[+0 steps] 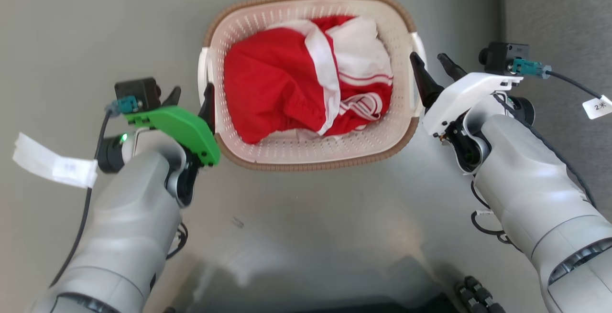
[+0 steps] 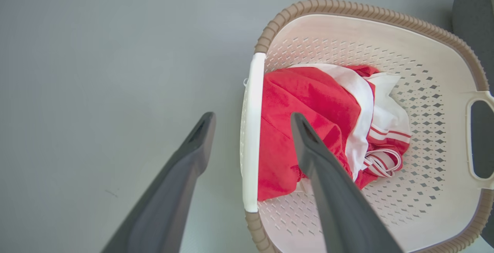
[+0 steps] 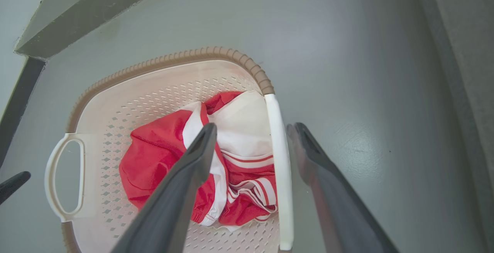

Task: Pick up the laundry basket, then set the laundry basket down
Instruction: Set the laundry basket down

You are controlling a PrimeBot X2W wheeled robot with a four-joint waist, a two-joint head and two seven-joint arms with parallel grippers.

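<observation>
The laundry basket (image 1: 311, 162) is cream-white with a brown rim and stands on the grey floor, holding red and white clothes (image 1: 277, 88). My left gripper (image 1: 191, 97) is open at the basket's left side. In the left wrist view, the left gripper (image 2: 252, 118) straddles the white left handle (image 2: 251, 129), one finger outside and one over the clothes. My right gripper (image 1: 434, 70) is open at the right side. In the right wrist view, the right gripper (image 3: 253, 128) straddles the right handle (image 3: 276, 148) without closing on it.
A darker grey surface (image 1: 559, 16) runs along the right edge of the floor. My dark base (image 1: 311, 298) fills the bottom middle. A grey ledge (image 3: 96, 2) lies beyond the basket in the right wrist view. Paper tags (image 1: 52, 165) hang from the wrist cables.
</observation>
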